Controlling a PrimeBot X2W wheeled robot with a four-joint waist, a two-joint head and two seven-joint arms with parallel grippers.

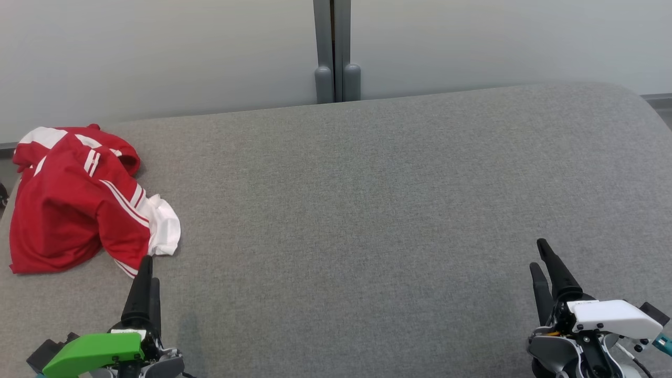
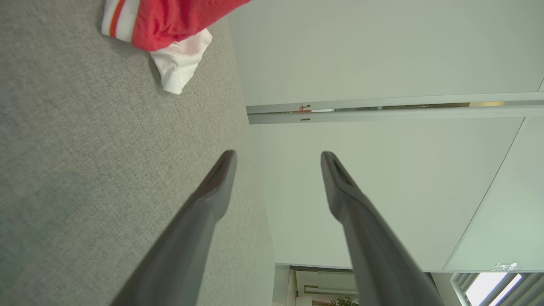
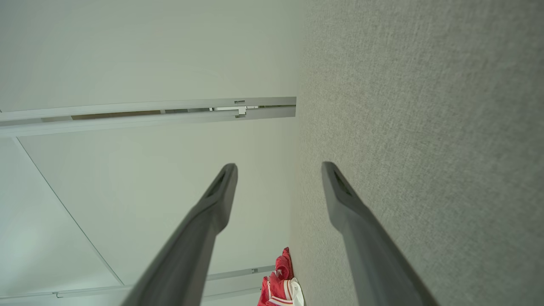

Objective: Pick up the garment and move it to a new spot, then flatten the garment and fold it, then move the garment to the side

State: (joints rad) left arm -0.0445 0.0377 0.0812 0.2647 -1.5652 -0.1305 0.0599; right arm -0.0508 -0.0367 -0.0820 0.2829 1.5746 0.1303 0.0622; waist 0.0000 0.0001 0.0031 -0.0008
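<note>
Garment (image 1: 79, 205) | crumpled heap, far left | just ahead of left claw (image 1: 149, 270) (nearer arm) | right claw (image 1: 537, 254) well apart | both claws spread, empty

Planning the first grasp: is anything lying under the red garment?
The red garment lies crumpled on the grey fabric surface, which shows along its near and right edges. Nothing else pokes out from under it; anything beneath the folds is hidden.

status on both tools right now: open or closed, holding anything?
Left tool: open, holding nothing; the red garment lies ahead, apart from it.
Right tool: open, holding nothing.
</note>
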